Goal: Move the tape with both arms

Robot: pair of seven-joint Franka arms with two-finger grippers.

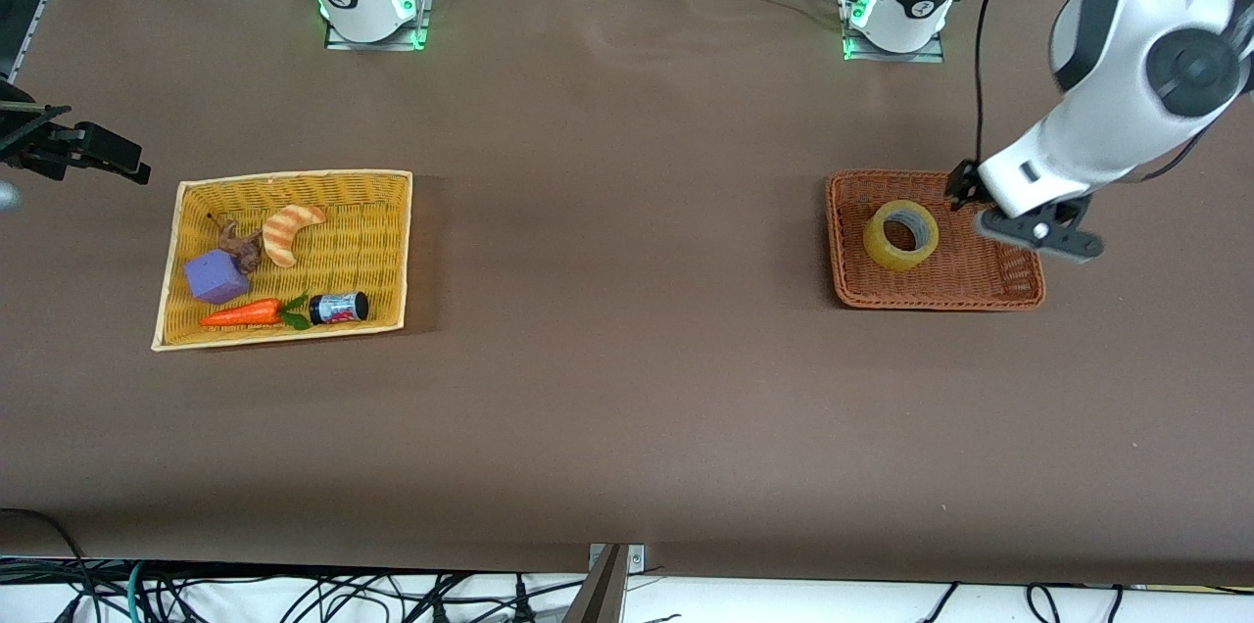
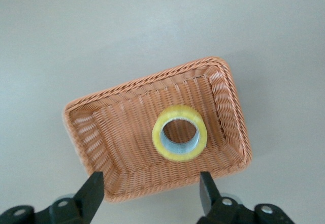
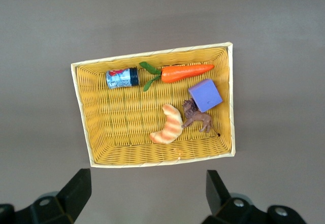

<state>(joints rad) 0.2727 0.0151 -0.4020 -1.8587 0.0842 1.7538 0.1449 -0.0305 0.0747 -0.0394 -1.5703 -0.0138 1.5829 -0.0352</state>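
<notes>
The tape point(image 1: 882, 248), a yellowish roll with a grey core, lies on its side in a brown wicker basket point(image 1: 931, 298) toward the left arm's end of the table. In the left wrist view the tape point(image 2: 179, 109) lies in the same basket point(image 2: 117, 132). My left gripper point(image 1: 1019, 216) hangs over the basket's edge, beside the tape, open and empty point(image 2: 151, 181). My right gripper point(image 1: 98, 158) is up over the table beside the yellow basket point(image 1: 294, 177), open and empty point(image 3: 147, 181).
The yellow basket point(image 3: 117, 122) at the right arm's end holds a striped croissant point(image 1: 289, 231), a purple cube point(image 1: 216, 275), a carrot point(image 1: 240, 312), a small can point(image 1: 340, 308) and a brown toy animal point(image 1: 240, 246). Brown tabletop lies between the two baskets.
</notes>
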